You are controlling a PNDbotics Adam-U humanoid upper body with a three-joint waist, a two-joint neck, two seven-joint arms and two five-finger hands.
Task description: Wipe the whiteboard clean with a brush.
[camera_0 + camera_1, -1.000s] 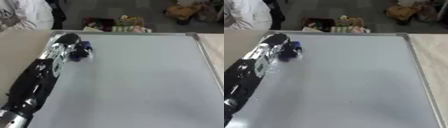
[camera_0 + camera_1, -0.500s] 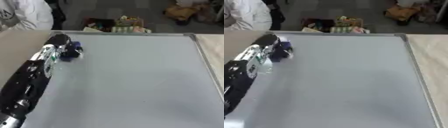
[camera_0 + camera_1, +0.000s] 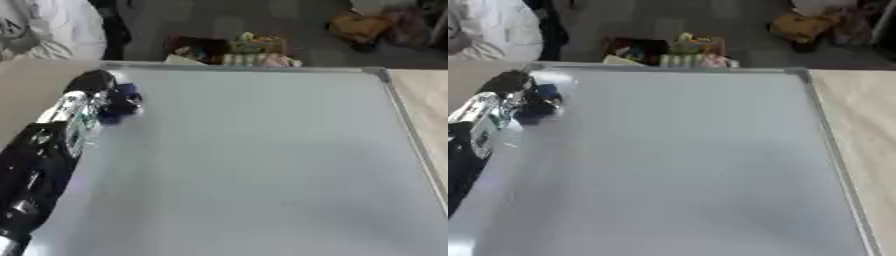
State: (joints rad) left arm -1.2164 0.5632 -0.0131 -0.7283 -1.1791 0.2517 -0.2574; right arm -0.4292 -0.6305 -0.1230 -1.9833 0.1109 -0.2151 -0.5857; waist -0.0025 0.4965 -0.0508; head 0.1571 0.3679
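Much of the left arm, the whiteboard's near edge and the brush cannot be made out.

The left hand (image 3: 98, 90) is a blurred dark shape at the whiteboard's (image 3: 262, 165) far left corner, and whether its fingers curl cannot be told; the brush (image 3: 121, 102) shows only as a small blue patch beside the hand, its form unreadable and its underside hidden against the board; the left arm (image 3: 44, 160) is cut off by the lower left edge; the board's near edge and near right corner run out of the picture; the clutter (image 3: 236, 50) beyond the far rim is too blurred to identify; no part of the right hand shows.
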